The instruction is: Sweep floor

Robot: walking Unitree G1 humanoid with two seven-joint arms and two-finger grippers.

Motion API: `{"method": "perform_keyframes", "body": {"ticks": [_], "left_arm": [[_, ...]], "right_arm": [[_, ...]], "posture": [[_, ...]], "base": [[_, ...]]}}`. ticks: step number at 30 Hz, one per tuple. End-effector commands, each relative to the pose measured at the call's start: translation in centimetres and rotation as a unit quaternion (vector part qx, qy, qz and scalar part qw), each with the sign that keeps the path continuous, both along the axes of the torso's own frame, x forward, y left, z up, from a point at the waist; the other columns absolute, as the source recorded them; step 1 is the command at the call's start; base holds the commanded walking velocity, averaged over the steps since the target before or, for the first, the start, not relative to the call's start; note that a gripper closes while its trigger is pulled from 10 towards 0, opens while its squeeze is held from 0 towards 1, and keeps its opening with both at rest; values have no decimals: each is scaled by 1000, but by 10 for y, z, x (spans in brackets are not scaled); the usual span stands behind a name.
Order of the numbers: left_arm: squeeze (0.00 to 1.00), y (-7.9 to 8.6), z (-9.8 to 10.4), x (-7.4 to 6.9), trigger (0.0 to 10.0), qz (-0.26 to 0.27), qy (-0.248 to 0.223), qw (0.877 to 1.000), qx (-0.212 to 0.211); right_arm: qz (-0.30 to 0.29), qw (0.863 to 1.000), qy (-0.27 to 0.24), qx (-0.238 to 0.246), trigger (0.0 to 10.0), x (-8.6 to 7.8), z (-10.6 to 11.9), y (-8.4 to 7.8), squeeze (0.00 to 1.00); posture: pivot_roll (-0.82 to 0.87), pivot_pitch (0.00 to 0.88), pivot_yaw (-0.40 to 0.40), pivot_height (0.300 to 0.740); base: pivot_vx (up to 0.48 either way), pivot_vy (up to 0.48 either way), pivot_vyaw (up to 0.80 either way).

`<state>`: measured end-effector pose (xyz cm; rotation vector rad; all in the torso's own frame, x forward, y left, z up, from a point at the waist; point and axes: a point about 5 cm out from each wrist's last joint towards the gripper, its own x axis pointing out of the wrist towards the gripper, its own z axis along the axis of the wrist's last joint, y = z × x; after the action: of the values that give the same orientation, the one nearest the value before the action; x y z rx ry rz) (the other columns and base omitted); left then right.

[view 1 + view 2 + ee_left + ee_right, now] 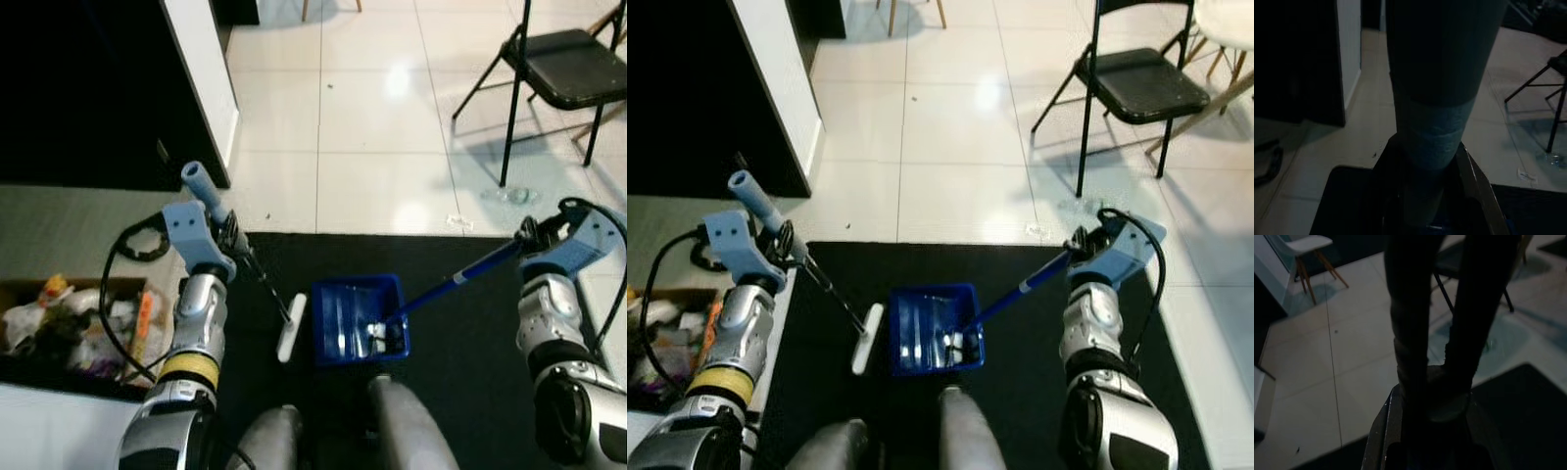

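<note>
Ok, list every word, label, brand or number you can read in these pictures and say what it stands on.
No text can be read in any view.
Box of clutter by the left arm: coloured packaging, any print too small and blurred to read.
Small white scrap on the tiled floor: no legible marking.
Blue dustpan, its blue handle, the broom and the black folding chair: no visible lettering.

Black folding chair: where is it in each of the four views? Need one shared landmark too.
Left eye view: folding chair top right, on the tiles.
Right eye view: top right, nearer centre.
Left wrist view: its legs at the right edge, dim.
Right wrist view: near the top, partly behind the dark fingers.
Shared landmark: the black mat's edge against the white tiles.
</note>
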<state>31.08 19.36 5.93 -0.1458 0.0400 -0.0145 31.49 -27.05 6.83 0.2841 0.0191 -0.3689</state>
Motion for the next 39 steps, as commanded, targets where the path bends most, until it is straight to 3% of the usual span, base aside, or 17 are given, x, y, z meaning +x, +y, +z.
{"method": "perform_keyframes", "body": {"ticks": [1,21,31,39], "left_arm": [[0,-1,2,-1,10000,-1,-11,1000,0],[0,4,2,-2,10000,13,-14,1000,-4],[0,7,5,-3,10000,25,-25,999,-13],[0,8,5,-6,10000,35,-24,999,-15]], "right_arm": [[-7,1000,-3,7,10000,-2,-1,-1,0],[20,1000,-7,3,10000,4,3,4,0],[26,1000,-8,2,10000,6,6,3,0],[29,1000,-8,2,10000,5,5,4,0]], "posture": [[-11,102,-7,740],[-8,103,-8,740],[-8,110,-5,740],[-1,136,-7,740]], "base": [[469,0,-800],[466,0,-81],[0,0,0],[0,-458,0]]}}
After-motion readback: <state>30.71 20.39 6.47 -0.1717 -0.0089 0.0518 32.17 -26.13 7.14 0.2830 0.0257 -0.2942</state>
